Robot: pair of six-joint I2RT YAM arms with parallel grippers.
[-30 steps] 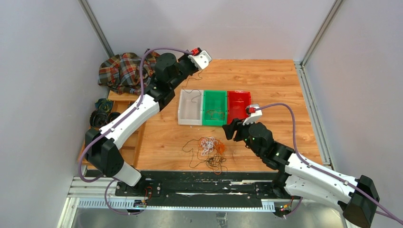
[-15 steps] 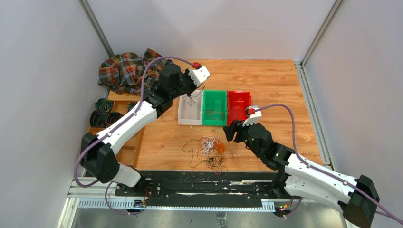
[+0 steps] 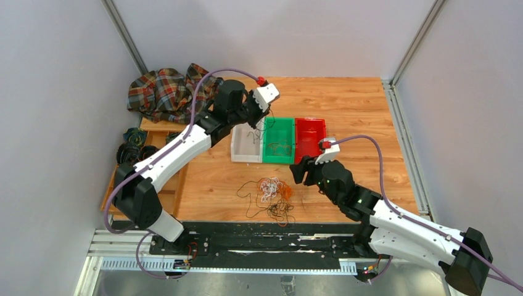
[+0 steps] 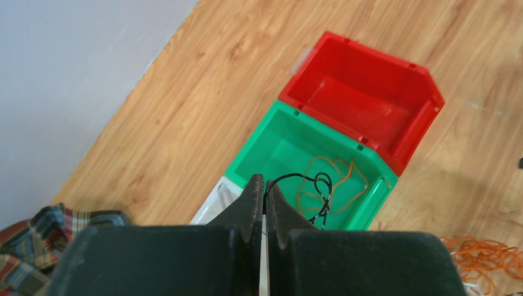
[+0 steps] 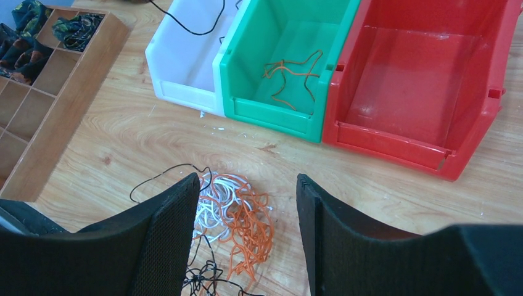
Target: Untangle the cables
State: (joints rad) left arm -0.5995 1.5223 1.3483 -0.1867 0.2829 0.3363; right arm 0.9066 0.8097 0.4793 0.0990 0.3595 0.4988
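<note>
The cables point(image 3: 270, 192) lie as a loose tangle of white, orange and black wires on the wooden table, in front of the bins. My left gripper point(image 3: 251, 117) hangs over the white bin point(image 3: 239, 152) and green bin point(image 3: 279, 160). It point(image 4: 264, 184) is shut on a single black cable point(image 4: 321, 187), which curls down above the green bin. An orange cable point(image 5: 290, 74) lies inside that bin. My right gripper point(image 5: 247, 182) is open just above and to the right of the tangle point(image 5: 237, 209), with nothing between its fingers.
A red bin point(image 3: 310, 123) stands right of the green one with nothing in it. A plaid cloth point(image 3: 163, 92) lies at the back left. A wooden compartment tray point(image 3: 151, 126) with dark coiled rolls sits along the left edge.
My left arm has swung from the back of the table toward the front, carrying the black cable over the white and green bins. The right arm has barely moved.
</note>
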